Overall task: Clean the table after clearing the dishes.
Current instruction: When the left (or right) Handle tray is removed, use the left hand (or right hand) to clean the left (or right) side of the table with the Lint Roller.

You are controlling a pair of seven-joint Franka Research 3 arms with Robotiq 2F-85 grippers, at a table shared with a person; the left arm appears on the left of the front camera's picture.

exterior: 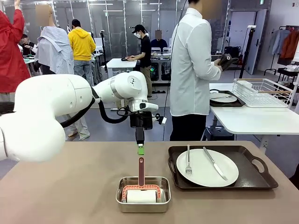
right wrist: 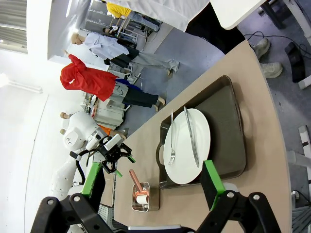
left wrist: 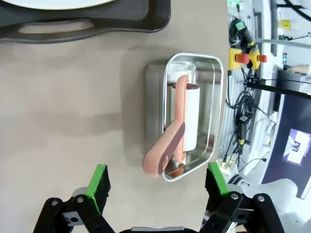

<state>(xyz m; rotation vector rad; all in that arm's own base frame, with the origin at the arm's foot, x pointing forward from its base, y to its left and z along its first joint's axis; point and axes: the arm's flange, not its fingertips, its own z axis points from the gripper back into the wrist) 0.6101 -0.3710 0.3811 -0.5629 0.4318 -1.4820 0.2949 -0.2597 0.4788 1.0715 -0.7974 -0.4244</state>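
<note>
Left gripper is hanging wide open and empty just above the roller, lower centre of the front view.
Its handle is standing stiff out of the steel pan, likely light and best pinched across its flat sides. At lower right, the plate is sitting on its tray on the table, looking fragile, fork and knife lying loose, so the tray's handles are offering the safer hold. The right gripper is also gaping empty. The left wrist view is cutting the tray off at its top edge, and the roller's surface, perhaps sticky, is proving hard to read.
</note>
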